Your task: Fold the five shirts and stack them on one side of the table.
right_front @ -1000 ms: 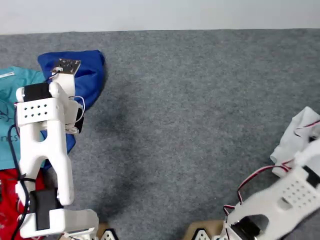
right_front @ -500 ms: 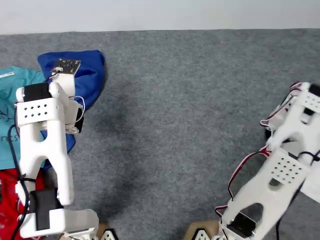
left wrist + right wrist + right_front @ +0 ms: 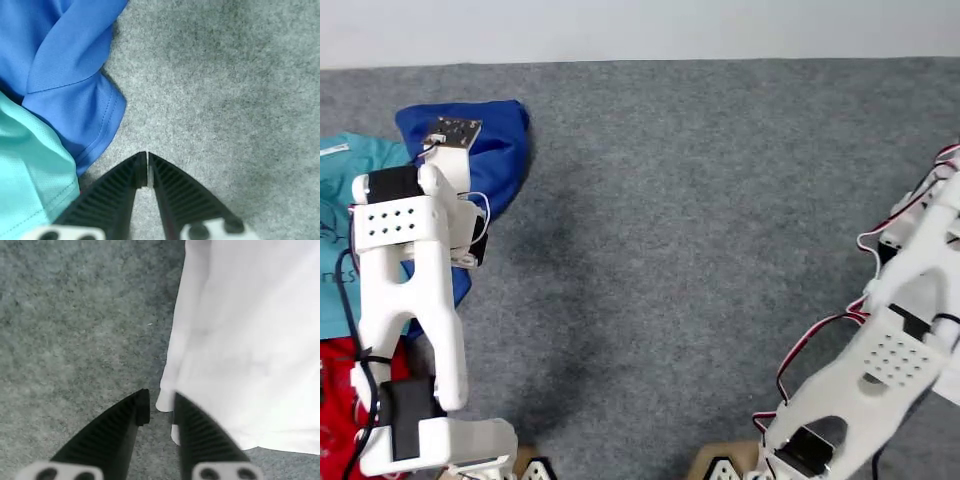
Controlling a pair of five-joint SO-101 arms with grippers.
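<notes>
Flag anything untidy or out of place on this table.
The blue shirt lies bunched at the far left of the table, against the teal shirt, with a red shirt at the near edge: a loose heap, not a folded stack. The white shirt by the right claw shows loose creases too.

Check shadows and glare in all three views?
High view: soft shadow on the grey mat, no glare. Left wrist view: even light, blue shirt creases shaded lightly. Right wrist view: white shirt very bright, folds faint.
</notes>
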